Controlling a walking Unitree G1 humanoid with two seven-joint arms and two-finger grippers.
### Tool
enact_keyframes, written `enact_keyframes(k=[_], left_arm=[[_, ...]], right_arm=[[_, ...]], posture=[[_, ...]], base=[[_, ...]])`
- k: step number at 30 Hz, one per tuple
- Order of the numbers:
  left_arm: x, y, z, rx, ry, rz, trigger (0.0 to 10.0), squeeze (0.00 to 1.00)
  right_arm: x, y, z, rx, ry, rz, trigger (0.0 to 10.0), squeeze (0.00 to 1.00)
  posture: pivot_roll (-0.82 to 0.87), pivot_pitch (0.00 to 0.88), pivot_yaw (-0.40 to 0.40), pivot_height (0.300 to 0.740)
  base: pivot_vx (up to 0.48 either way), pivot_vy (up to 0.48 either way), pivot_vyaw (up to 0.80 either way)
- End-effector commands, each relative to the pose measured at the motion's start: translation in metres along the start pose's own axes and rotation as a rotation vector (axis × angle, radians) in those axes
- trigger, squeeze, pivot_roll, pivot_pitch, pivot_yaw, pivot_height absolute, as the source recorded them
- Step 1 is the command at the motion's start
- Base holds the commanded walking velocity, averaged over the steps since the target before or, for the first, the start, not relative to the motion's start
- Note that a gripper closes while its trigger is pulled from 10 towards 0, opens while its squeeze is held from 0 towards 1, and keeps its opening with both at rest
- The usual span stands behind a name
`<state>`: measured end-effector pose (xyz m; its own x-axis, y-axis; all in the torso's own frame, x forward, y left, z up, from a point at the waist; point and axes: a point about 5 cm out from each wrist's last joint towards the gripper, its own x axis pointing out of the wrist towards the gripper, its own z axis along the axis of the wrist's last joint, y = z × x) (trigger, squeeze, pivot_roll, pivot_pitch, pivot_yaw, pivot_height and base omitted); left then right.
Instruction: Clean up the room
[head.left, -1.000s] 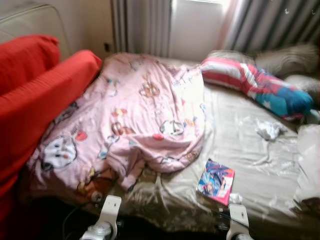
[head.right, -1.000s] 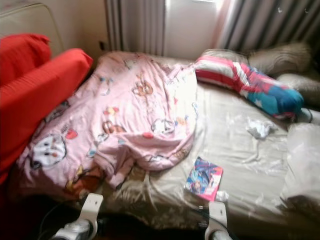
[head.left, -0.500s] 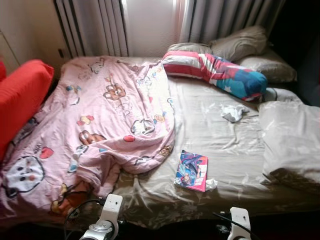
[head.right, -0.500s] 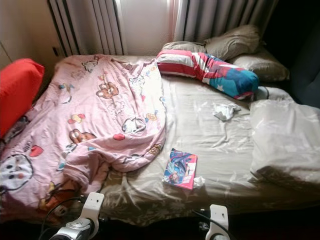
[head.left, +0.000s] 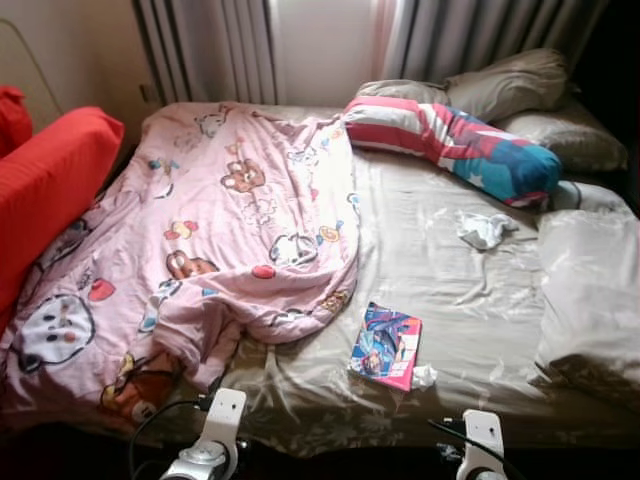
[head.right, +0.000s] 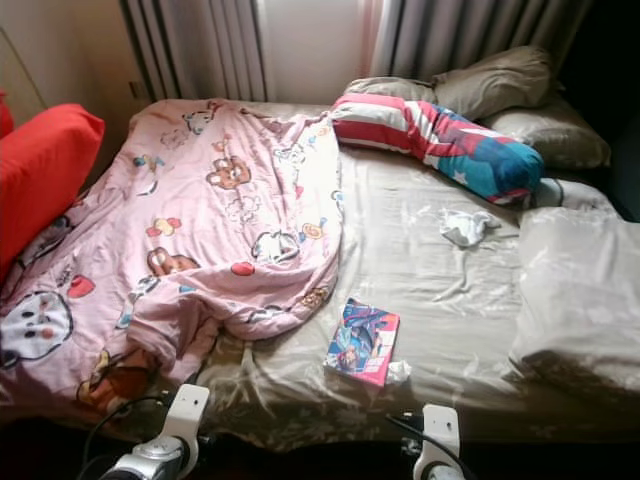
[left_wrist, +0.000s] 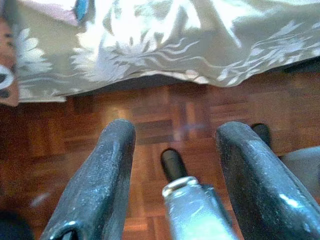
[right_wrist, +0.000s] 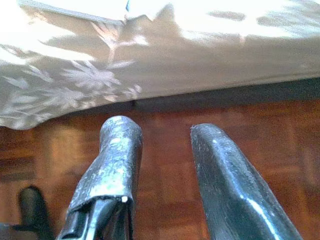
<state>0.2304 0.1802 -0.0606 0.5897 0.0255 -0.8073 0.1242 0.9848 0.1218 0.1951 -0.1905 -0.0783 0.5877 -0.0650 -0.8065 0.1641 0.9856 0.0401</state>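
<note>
An unmade bed (head.left: 455, 290) with a beige sheet lies before me. A pink cartoon blanket (head.left: 220, 240) is bunched over its left half. A colourful book (head.left: 385, 345) lies near the front edge, with a small white wad of paper (head.left: 424, 377) touching its corner. A crumpled grey-white cloth (head.left: 483, 229) sits further back on the right. Both arms hang low at the bed's front edge. My left gripper (left_wrist: 176, 132) is open over the wooden floor (left_wrist: 150, 115), and my right gripper (right_wrist: 162, 129) is open too, holding nothing.
A striped red, white and blue bolster (head.left: 450, 145) and beige pillows (head.left: 510, 85) lie at the head, with another pale pillow (head.left: 590, 290) at the right. A red sofa (head.left: 45, 180) stands against the bed's left side. Curtains (head.left: 460, 35) hang behind.
The camera swung right and then slightly back left, so the whole picture shifted and sharpened. Nothing on the bed has moved, and both arms still hang as before.
</note>
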Motion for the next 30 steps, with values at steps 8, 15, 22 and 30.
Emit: enact_keyframes(k=[8,15,22,30], left_arm=[[0.0,-0.0047,-0.0012,-0.043,-0.018,-0.004,10.0,0.0],[0.0,-0.0047,-0.0009,-0.045,-0.022,-0.003,10.0,0.0],[-0.0001,-0.0041,0.0012,-0.033,-0.044,0.003,10.0,0.0],[-0.0001,-0.0041,0.0021,-0.038,-0.049,0.003,10.0,0.0]], right_arm=[[-0.0008,-0.0069,0.0002,0.009,-0.012,-0.027,10.0,0.0],[-0.0008,-0.007,0.0003,0.009,-0.014,-0.027,10.0,0.0],[-0.0008,-0.0069,0.0007,0.008,-0.018,-0.029,10.0,0.0],[-0.0007,-0.0071,0.0017,0.012,-0.022,-0.033,10.0,0.0]], posture=[[-0.08,0.013,-0.022,0.74],[-0.08,0.013,-0.022,0.74],[-0.08,0.014,-0.021,0.74],[-0.08,0.023,-0.02,0.74]], base=[[0.0,0.0,0.0],[0.0,0.0,0.0],[0.0,0.0,0.0],[0.0,-0.252,0.0]])
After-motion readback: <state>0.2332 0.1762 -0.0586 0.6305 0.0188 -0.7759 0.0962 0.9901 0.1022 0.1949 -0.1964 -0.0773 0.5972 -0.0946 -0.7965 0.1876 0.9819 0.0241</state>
